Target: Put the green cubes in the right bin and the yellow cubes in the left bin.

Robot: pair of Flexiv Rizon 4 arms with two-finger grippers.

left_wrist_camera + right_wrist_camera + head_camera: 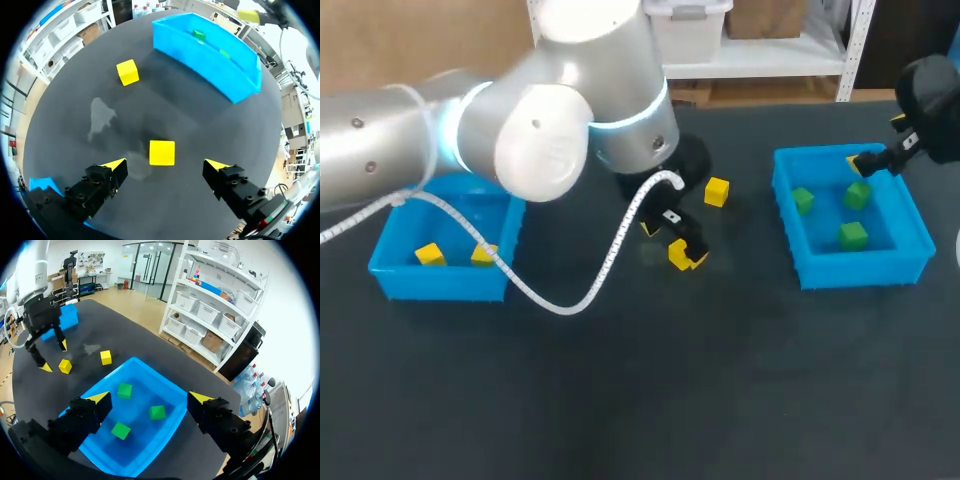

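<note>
My left gripper point(670, 243) stands open low over the table's middle. A yellow cube point(162, 152) lies on the table just ahead of the gap between its fingertips point(116, 164), untouched. A second yellow cube point(717, 192) lies farther off, toward the right bin point(790, 235). That blue bin holds three green cubes point(124, 390) point(157, 412) point(120, 430). My right gripper point(150, 399) hangs open and empty above them, over the bin's far side point(880, 142). The left bin point(390, 280) holds two yellow cubes point(430, 255) point(483, 254).
A white cable point(570, 300) loops from my left arm down over the dark table, between the left bin and the loose cubes. My left arm's large body crosses above the left bin's back edge.
</note>
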